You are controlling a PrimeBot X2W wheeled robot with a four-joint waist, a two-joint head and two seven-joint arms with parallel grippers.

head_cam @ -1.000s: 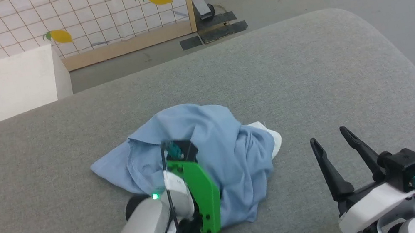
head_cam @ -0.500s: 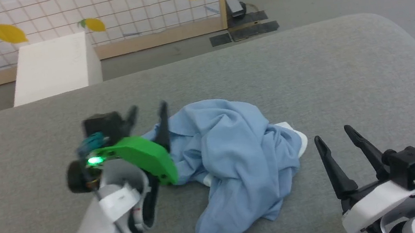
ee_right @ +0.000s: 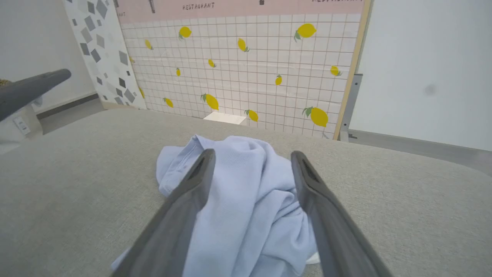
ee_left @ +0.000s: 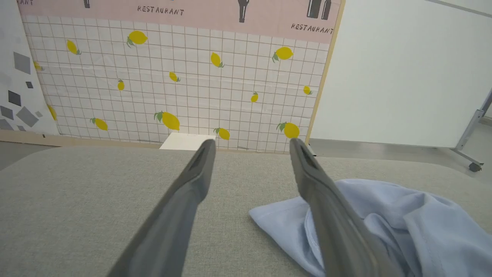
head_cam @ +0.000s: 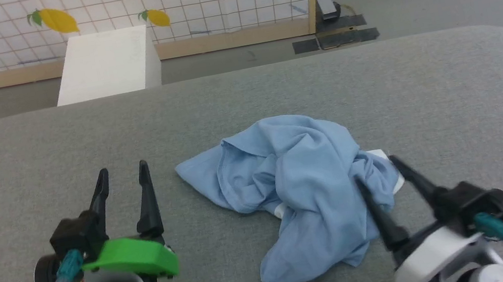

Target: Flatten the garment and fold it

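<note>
The garment [head_cam: 298, 189] lies crumpled in a light blue heap on the grey padded surface [head_cam: 245, 106], a bit of white showing at its right edge. My left gripper [head_cam: 123, 171] stands open to the left of the heap, apart from it, with nothing between its fingers. In the left wrist view the garment [ee_left: 403, 227] lies to the right of the left gripper [ee_left: 250, 145]. My right gripper [head_cam: 373, 172] is open at the heap's lower right, its fingertips over the cloth's edge. In the right wrist view the garment [ee_right: 246, 207] lies between and beyond the right gripper [ee_right: 250, 154].
A white box [head_cam: 108, 63] stands on the floor behind the surface. Behind it runs a tiled panel with lemon pictures [head_cam: 157, 3] in a wooden frame. Black floor pads [head_cam: 334, 38] and a metal stand foot sit at the back right. Grey floor lies beyond the surface's right edge.
The left gripper has let go of the garment, opened and drawn back to the left of it. The right gripper has moved left to the heap's edge. The camera has shifted too.
</note>
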